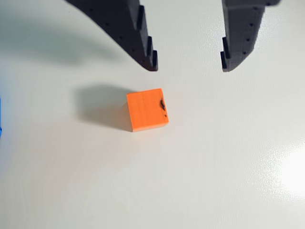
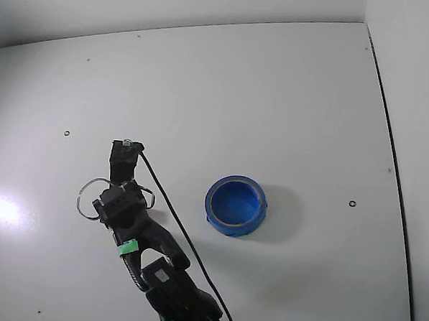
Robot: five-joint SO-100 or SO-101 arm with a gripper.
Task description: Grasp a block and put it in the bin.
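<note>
In the wrist view the black two-finger gripper [image 1: 189,67] enters from the top edge with its jaws spread wide and nothing between them, the toothed tips hanging over bare surface. Just below them in that view, and shifted toward the left-hand tip, sits the small orange-looking cube, the block [image 1: 147,109], flat on the glossy white table [image 1: 228,167] and casting a shadow to its left. It lies outside the gap, apart from both tips, turned a little so its faces are not square to the jaws; being a cube, it has no long axis to favour. The coming move probably turns on that offset: the jaws would need to travel toward the block and slightly leftward in this view before closing. Farther off, in the fixed view, the arm reaches up from the bottom edge, and its body seems to hide the block there. The low round bright-blue bin [image 2: 235,205] stands well apart to the arm's right in that view, empty.
</note>
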